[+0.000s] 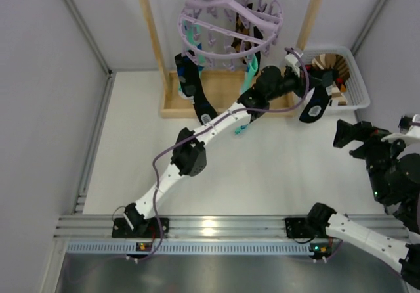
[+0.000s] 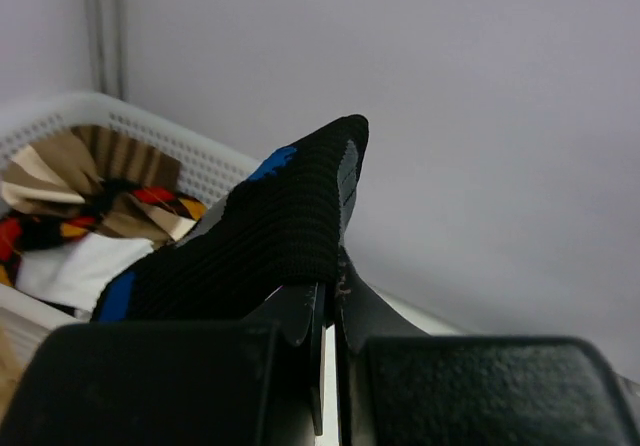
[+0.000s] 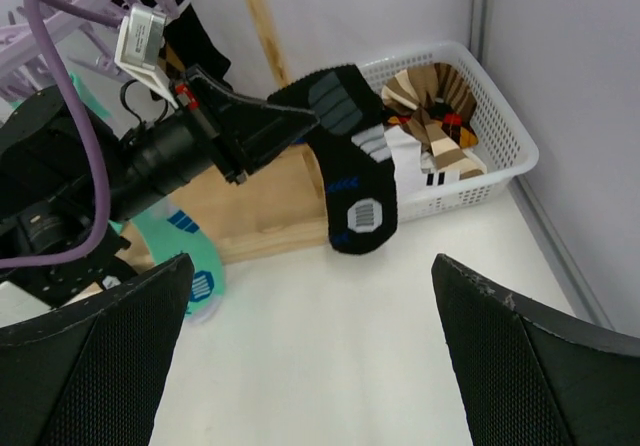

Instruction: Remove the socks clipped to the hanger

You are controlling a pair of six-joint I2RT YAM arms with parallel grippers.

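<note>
The lilac hanger (image 1: 230,27) hangs from the wooden frame. A black sock (image 1: 190,86) and a mint sock (image 1: 248,76) still hang from its clips. My left gripper (image 1: 323,80) is shut on another black sock (image 1: 314,107), held in the air beside the white basket. In the left wrist view the jaws (image 2: 335,276) pinch that sock (image 2: 270,236). In the right wrist view it (image 3: 350,166) dangles from the left gripper (image 3: 290,121), toe patch down. My right gripper (image 3: 310,366) is wide open and empty, high over the table, facing the sock.
A white basket (image 1: 354,76) at the back right holds brown-and-white cloth items (image 3: 430,106). The wooden frame stand (image 1: 197,102) has its base on the table at the back. Grey walls close in on the left, back and right.
</note>
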